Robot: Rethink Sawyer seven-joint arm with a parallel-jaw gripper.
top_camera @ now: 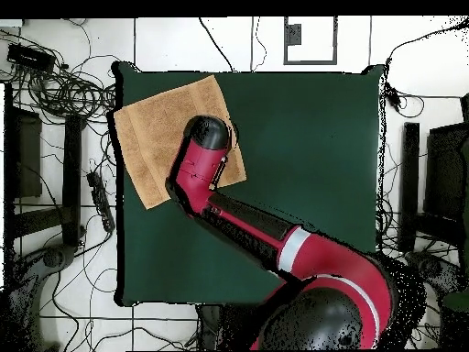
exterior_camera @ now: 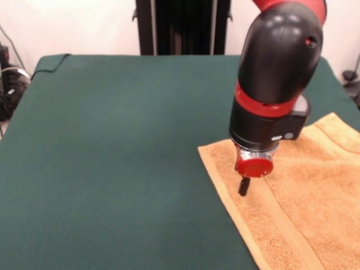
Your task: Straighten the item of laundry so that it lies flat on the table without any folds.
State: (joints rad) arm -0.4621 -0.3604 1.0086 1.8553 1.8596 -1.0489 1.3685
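The orange-tan terry towel (exterior_camera: 304,208) lies spread out at the right front of the dark green table (exterior_camera: 112,157), running off the frame's right and bottom edges. A woven border band runs along its left edge. In the overhead view the towel (top_camera: 156,137) lies flat at the table's (top_camera: 311,165) top left corner, slightly rotated. My gripper (exterior_camera: 243,185) hangs from the red and black arm (exterior_camera: 275,73) just above the towel near its left edge. Only one dark fingertip shows, so its state is unclear. The arm (top_camera: 206,156) hides the gripper from above. No tag shows.
Cables (top_camera: 55,82) lie on the floor left of the table in the overhead view. The black pedestal (exterior_camera: 183,25) stands at the table's far side. The towel's left corner reaches the table's edge in the overhead view.
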